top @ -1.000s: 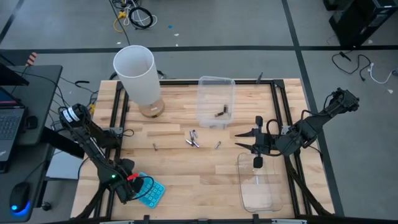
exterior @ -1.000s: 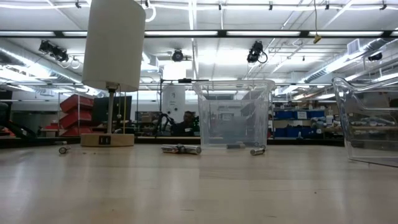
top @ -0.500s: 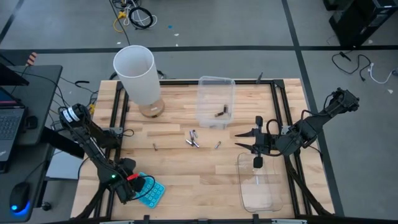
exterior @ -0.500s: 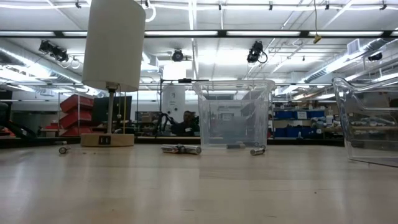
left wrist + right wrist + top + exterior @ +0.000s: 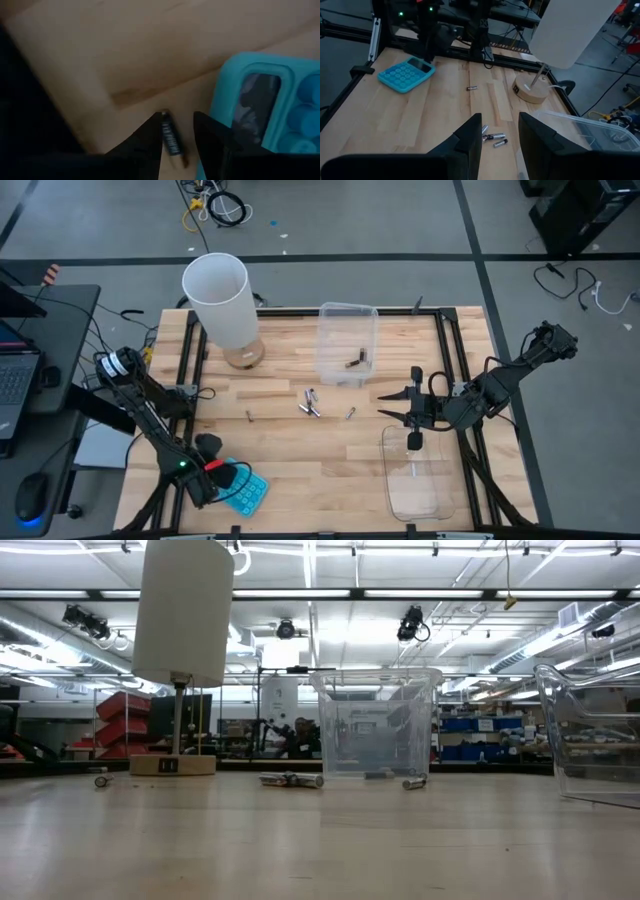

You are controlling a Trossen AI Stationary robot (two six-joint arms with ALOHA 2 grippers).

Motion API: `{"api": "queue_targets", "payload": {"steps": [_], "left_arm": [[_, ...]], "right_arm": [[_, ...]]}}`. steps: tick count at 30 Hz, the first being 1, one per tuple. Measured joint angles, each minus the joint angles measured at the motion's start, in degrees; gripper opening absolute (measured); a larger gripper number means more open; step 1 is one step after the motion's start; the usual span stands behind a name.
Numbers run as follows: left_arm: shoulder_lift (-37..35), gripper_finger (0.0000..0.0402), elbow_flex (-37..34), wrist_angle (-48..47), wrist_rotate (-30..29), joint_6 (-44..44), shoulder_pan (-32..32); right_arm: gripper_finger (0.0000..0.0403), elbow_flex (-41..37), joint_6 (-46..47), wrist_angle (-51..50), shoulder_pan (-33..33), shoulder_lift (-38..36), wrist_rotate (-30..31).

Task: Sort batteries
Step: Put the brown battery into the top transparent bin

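High view: left gripper (image 5: 226, 477) sits at the desk's near-left corner, right at the far edge of the blue calculator (image 5: 244, 491). Right gripper (image 5: 400, 409) hangs over the right half of the desk, fingers apart, nothing between them, at the far end of the near clear tub (image 5: 420, 475). Loose batteries (image 5: 311, 404) lie mid-desk in a small cluster, with one cell (image 5: 249, 416) to its left and one cell (image 5: 350, 413) to its right. The far clear tub (image 5: 347, 343) already has dark cells in it.

Low view: neither arm shows. The cluster lies in front of the far tub, one cell near the lamp (image 5: 180, 640).

Left wrist view: fingers (image 5: 145, 142) apart, straddling a dark battery (image 5: 170, 140) that lies flat on the desk just beside the calculator's edge. Not clamped on it.

Right wrist view: fingers apart, looking across at the cluster and calculator.

My read of the step: left arm picks this cell. I'd drop straight down so both fingers reach the desk either side of it, close across the cell's width, not its length, and watch the calculator-side finger – it could catch that edge and nudge the cell. Lift only once the grip is firm.
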Motion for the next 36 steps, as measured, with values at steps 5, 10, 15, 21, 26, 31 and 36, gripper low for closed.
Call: {"api": "queue_targets", "payload": {"steps": [5, 10, 15, 21, 26, 31, 36], "left_arm": [[0.0, 0.0114, 0.0, 1.2, -2.0, 0.1, 0.0], [0.0, 0.0114, 0.0, 0.4, 1.6, -0.4, 0.0], [0.0, 0.0114, 0.0, 0.3, 2.4, -0.5, 0.0], [0.0, 0.0114, 0.0, 0.2, 2.9, -0.6, 0.0], [0.0, 0.0113, 0.0, -0.3, 3.0, -0.6, 0.0], [0.0, 0.0113, 0.0, -0.6, 3.2, -0.6, -0.5], [0.3, 0.0113, 0.0, -0.6, 3.5, -0.6, -0.9]], "right_arm": [[0.0115, 0.0, 0.0, 0.2, -0.1, 0.0, 0.0], [0.0115, 0.0, 0.0, 0.2, -0.6, 0.0, 0.0], [0.0115, 0.0, 0.0, 0.2, -0.6, 0.0, 0.0], [0.0115, 0.0, 0.0, 0.2, -0.6, 0.0, 0.0], [0.0115, 0.0, 0.0, 0.2, -0.6, 0.0, 0.0], [0.0115, 0.0, 0.0, 0.2, -0.6, 0.0, 0.0], [0.0115, 0.0, 0.0, 0.2, -0.6, 0.0, 0.0]]}}
